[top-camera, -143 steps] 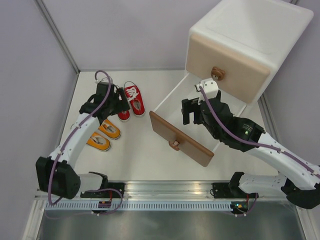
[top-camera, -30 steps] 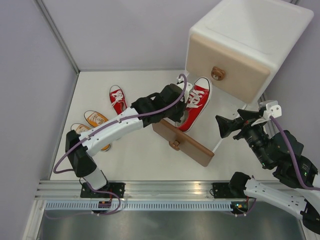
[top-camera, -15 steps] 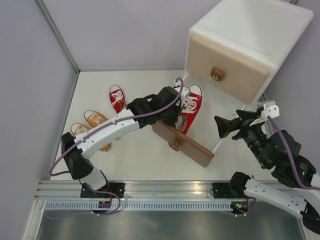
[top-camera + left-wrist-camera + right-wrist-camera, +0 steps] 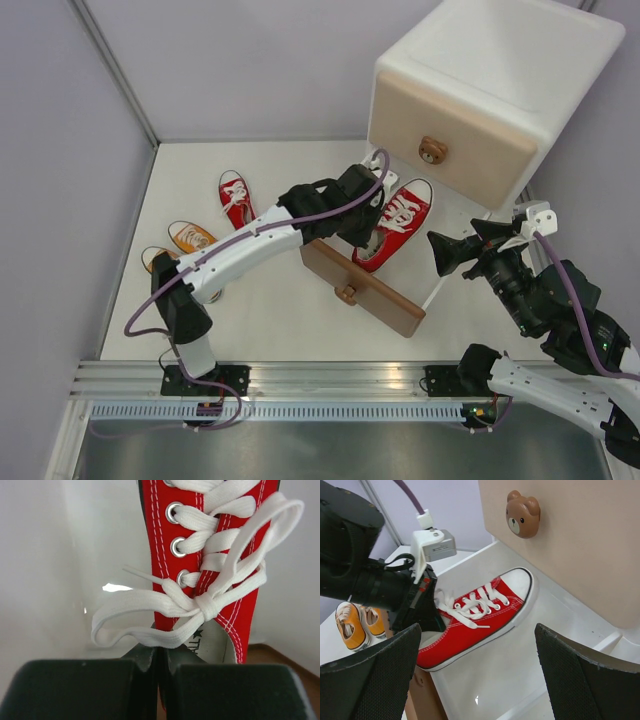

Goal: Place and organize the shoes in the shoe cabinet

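Observation:
My left gripper (image 4: 362, 218) is shut on the heel-side collar of a red shoe (image 4: 396, 226), pinching the canvas between its fingers (image 4: 142, 655). The shoe (image 4: 475, 616) lies slanted inside the shoe cabinet's pulled-out lower drawer (image 4: 452, 232), toe towards the cabinet (image 4: 495, 80), heel above the brown drawer front (image 4: 365, 290). In the left wrist view its laces and bow (image 4: 210, 605) fill the frame. A second red shoe (image 4: 236, 197) and two orange shoes (image 4: 190, 238) lie on the table at the left. My right gripper (image 4: 446, 250) hangs open right of the drawer, facing the shoe.
The beige upper drawer (image 4: 455, 125) is closed, its bear-head knob (image 4: 522, 514) just above the open drawer. The lower drawer's knob (image 4: 346, 294) points at the arm bases. Grey walls close in the table on the left, back and right.
The left gripper has carried the red shoe to the right and into the drawer, its toe swinging towards the right. The right arm has hardly moved.

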You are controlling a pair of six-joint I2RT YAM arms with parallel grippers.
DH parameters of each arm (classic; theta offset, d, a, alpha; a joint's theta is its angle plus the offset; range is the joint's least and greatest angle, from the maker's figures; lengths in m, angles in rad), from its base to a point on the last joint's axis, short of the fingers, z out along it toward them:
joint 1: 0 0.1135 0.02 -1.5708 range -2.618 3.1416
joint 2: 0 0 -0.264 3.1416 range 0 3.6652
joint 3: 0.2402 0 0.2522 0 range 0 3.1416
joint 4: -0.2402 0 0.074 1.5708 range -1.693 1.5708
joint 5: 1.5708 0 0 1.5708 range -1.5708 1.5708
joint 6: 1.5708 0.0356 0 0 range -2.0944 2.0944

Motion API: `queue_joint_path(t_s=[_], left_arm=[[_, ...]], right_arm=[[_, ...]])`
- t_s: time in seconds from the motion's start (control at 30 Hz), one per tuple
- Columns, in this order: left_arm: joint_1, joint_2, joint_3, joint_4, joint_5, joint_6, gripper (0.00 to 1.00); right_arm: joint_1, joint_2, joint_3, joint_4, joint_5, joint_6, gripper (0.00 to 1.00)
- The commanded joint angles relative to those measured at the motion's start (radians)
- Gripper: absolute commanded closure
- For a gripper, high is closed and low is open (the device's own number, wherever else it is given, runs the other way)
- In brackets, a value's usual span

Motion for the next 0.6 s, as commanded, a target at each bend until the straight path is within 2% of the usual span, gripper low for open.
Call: queue_joint_path(t_s=[0.0,0.17,0.37,0.57], left_arm=[[-0.013,0.063,0.122,0.062,0.043,0.004,0.98],[-0.016,0.149,0.194,0.078,0.069,-0.057,0.98],[-0.031,0.213,0.202,0.114,0.049,-0.135,0.98],[-0.046,0.264,0.193,0.16,0.041,-0.135,0.98]], right_arm=[[-0.002,0.001,-0.003,0.019,0.008,0.004,0.02],[-0.001,0.0,0.0,0.016,0.014,0.002,0.02],[-0.002,-0.006,-0.005,0.017,0.025,-0.001,0.02],[-0.001,-0.008,-0.011,0.019,0.031,-0.008,0.02]])
